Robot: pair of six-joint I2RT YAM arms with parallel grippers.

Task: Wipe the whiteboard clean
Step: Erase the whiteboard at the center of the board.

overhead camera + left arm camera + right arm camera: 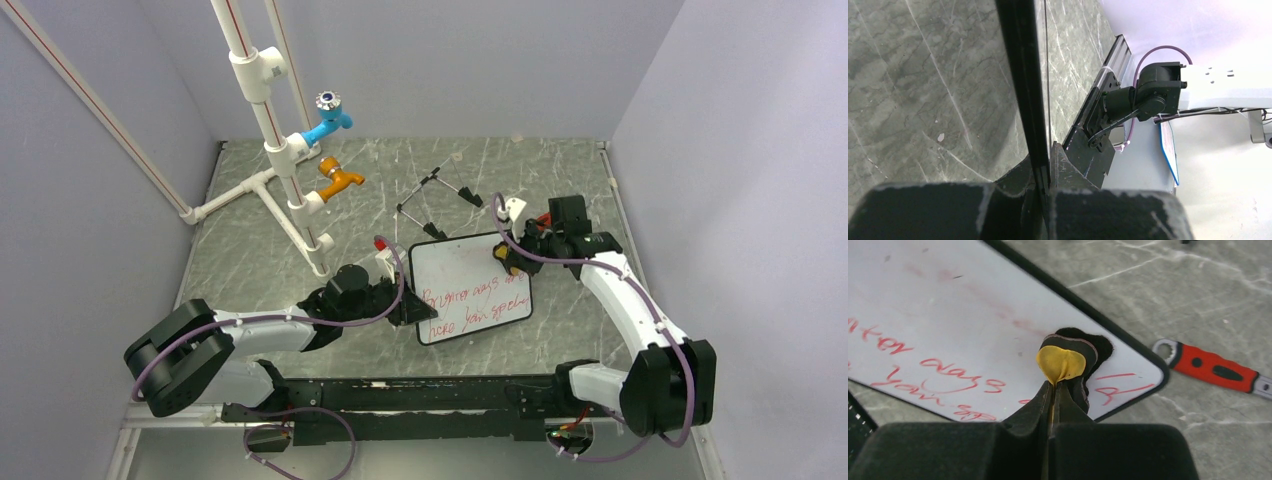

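A grey-green marbled table (250, 250) boxed in by pale walls, with a white pipe stand (270, 150) at the back left and a wire easel (437, 200) lying loose behind the work. The whiteboard (462, 268) sits mid-table in front of both arms. Its long axis runs left to right, the right end angled a little away from the bases.

The left gripper (412, 308) has its fingers pressed together on the board's left edge; its wrist view shows the black frame pinched edge-on. The right gripper (505, 253) is clamped on the eraser (1062, 362), whose black pad appears to rest on the board near the far right corner.

The red writing (470, 305) lies in two lines along the long axis on the near half — toward the bases and leftward from the eraser, with a few strokes just beside it. The far half looks wiped, only faintly pink. I'd judge the right arm — the one holding the tool — needs to sweep nearward and along those lines.
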